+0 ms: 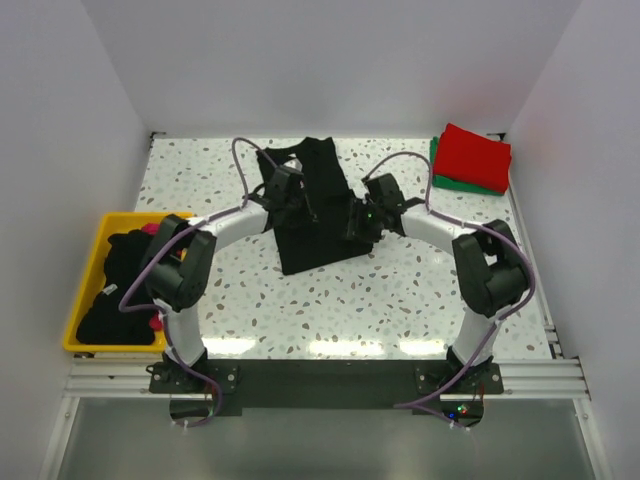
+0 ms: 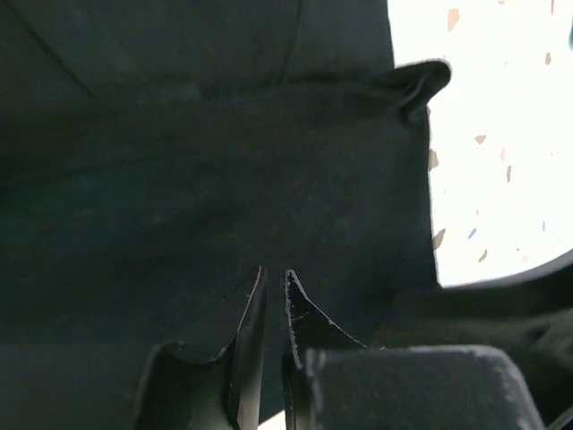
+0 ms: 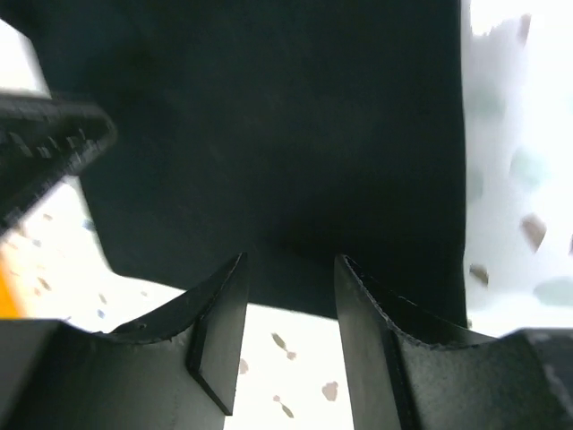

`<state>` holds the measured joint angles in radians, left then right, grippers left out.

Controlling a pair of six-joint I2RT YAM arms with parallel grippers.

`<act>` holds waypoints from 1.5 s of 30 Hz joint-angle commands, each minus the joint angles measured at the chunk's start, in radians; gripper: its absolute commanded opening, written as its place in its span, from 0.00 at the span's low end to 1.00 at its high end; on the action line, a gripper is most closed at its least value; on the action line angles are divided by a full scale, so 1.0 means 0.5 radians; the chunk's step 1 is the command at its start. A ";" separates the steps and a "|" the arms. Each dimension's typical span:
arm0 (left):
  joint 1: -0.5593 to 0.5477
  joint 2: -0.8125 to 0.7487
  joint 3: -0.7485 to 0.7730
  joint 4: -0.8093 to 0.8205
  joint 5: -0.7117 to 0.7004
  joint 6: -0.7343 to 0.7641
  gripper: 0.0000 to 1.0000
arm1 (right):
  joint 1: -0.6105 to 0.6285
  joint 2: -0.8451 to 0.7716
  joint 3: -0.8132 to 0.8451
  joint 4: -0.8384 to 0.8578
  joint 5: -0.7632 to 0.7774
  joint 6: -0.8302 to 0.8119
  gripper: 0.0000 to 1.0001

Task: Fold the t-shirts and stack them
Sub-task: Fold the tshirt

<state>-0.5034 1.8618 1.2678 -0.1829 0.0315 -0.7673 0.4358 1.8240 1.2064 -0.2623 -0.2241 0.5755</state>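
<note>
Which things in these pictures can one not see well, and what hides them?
- Top view: both arms cover the middle of the black t-shirt, hiding its folds.
- Left wrist view: too dark to tell if the left gripper pinches cloth.
- Top view: the red t-shirt covers most of the green t-shirt.
- Top view: dark clothes in the yellow bin merge; uncountable.

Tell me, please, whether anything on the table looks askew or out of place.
The black t-shirt in the middle lies crooked, its near edge slanted and a corner curled up. On the far right, the red shirt sits offset on the green shirt. Nothing else stands out.
</note>
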 commanded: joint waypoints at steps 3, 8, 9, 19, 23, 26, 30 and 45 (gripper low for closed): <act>-0.036 0.108 -0.191 0.310 0.145 -0.097 0.13 | 0.009 -0.040 -0.244 0.147 0.144 0.018 0.43; -0.043 0.044 -0.461 0.445 0.133 -0.134 0.12 | 0.015 -0.132 -0.504 0.218 0.197 0.039 0.42; -0.043 0.023 -0.495 0.452 0.139 -0.134 0.12 | 0.015 -0.147 -0.535 0.224 0.197 0.039 0.42; -0.134 -0.125 -0.805 0.492 0.143 -0.140 0.12 | 0.220 -0.448 -0.826 0.294 0.160 0.122 0.42; -0.165 -0.247 -0.949 0.504 0.155 -0.147 0.12 | 0.410 -0.592 -0.968 0.294 0.178 0.208 0.42; -0.214 -0.339 -1.096 0.522 0.173 -0.171 0.12 | 0.536 -0.754 -1.096 0.322 0.178 0.285 0.42; -0.297 -0.548 -1.302 0.538 0.164 -0.235 0.13 | 0.595 -0.942 -1.213 0.252 0.187 0.337 0.42; -0.288 -0.521 -0.628 0.369 0.143 -0.039 0.22 | 0.095 -0.716 -0.480 -0.040 0.206 -0.046 0.40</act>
<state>-0.6548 1.5475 0.8406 -0.0181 0.1036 -0.8398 0.5110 1.4052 0.8959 -0.2699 -0.1150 0.6079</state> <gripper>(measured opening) 0.223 0.409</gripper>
